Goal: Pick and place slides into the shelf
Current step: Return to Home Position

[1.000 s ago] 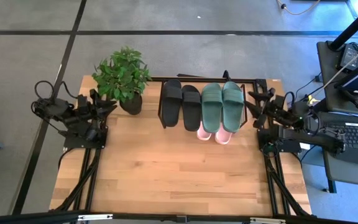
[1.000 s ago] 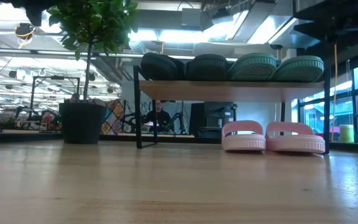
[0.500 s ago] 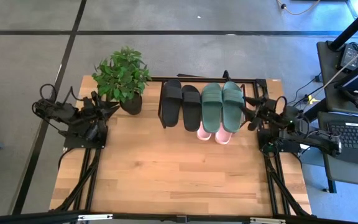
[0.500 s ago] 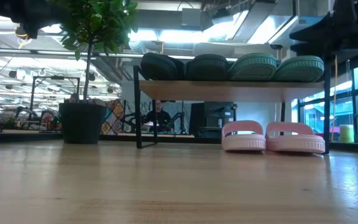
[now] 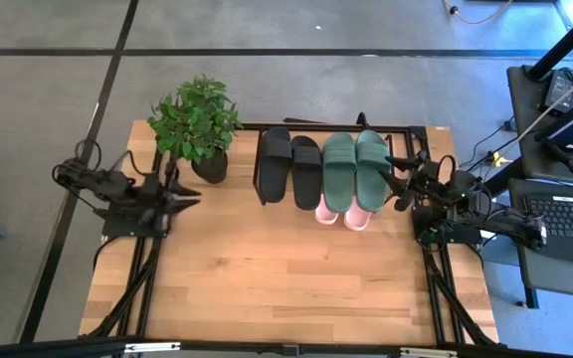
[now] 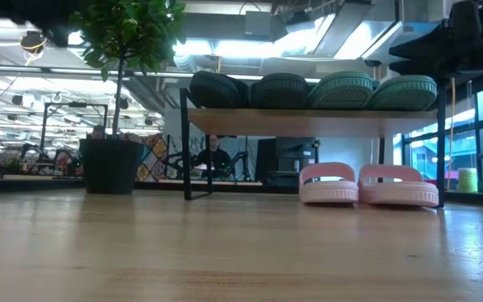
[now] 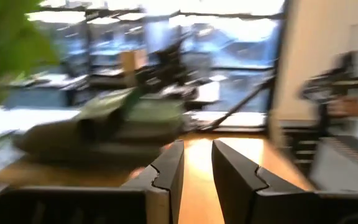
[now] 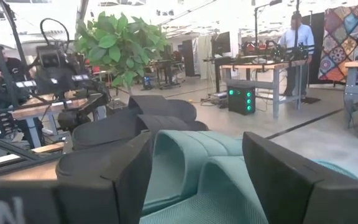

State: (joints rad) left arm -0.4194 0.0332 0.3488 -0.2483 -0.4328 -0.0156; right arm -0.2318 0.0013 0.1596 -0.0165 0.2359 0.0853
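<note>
Seen from overhead, a light wooden table point(image 5: 267, 288) fills the centre of the frame. The shelf point(image 6: 309, 122), a low rack with a pale wooden top board and thin black side frames, stands at the table's upper middle edge. A leafy potted plant point(image 5: 195, 119) sits just left of it.

All six slides are stowed. The black pair point(image 5: 275, 164) lies side by side on the left half of the top board. The dark green pair point(image 5: 339, 171) lies on the right half, touching the black ones. Each sandal shows one wide strap. The pale pink pair point(image 6: 329, 183) rests on the tabletop beneath the board, at the right end, under the green pair.

The left gripper point(image 7: 197, 144) hangs over the table's left edge, its fingers a narrow gap apart and holding nothing. The right gripper point(image 8: 197, 140) hangs at the right edge beside the green slides, fingers spread wide and empty.
</note>
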